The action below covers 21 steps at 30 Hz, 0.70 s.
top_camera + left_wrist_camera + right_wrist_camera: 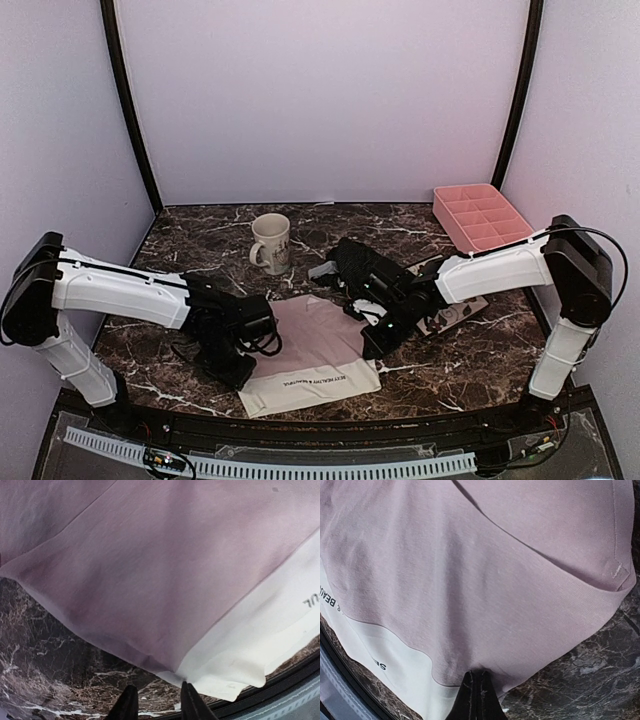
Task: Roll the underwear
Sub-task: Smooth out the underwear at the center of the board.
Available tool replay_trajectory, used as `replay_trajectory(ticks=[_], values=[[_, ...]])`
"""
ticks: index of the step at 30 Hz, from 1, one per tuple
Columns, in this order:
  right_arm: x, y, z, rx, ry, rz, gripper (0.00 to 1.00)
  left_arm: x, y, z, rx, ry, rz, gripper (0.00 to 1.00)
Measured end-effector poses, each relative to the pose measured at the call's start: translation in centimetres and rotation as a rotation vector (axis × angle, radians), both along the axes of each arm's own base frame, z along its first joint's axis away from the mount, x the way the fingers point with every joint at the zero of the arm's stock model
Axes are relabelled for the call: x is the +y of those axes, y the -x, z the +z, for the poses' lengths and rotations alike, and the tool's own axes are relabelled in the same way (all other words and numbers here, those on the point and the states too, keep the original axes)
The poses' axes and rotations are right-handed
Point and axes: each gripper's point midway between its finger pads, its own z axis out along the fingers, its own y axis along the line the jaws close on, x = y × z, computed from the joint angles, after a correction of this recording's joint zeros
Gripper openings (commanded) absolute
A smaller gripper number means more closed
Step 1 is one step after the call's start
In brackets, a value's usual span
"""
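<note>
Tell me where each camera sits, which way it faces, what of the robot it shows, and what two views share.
Top external: above and behind the robot, looking down over the marble table; the left arm and right arm show.
Left wrist: on the left arm, looking down past the open left claw at the pink underwear, its white-banded corner.
Right wrist: on the right arm, looking down past the shut right claw, which seems to pinch that garment's hem.
Shared: both wrist views show the same pink underwear, from opposite sides.

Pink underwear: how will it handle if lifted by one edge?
Probably floppy: the pink underwear lies flat with soft creases, so it should drape. Likely light; the fabric looks thin. Might slide on the glossy marble table when pushed.
</note>
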Motion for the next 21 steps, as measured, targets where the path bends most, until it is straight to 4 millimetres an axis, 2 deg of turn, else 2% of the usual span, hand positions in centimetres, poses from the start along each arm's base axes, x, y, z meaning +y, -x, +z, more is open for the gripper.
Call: replay_trajectory(ticks=[6,8,14,21], values=[[-0.3,0.5,0.5,0.007,0.004,0.021,0.02,-2.3,0.1,2.7,-0.038,0.163,-0.059,0.41],[-0.4,0.7,1.0,0.008,-0.002,0.024,0.03,-2.9,0.3,2.8,-0.036,0.178,-0.084,0.41],[-0.1,0.8,2.5,0.0,-0.044,0.031,0.03,-4.5,1.3,1.6,-0.003,0.162,-0.171,0.39],[0.1,1.6,1.5,0.04,-0.058,0.04,0.02,-4.4,1.4,-0.1,0.031,0.106,-0.213,0.34]])
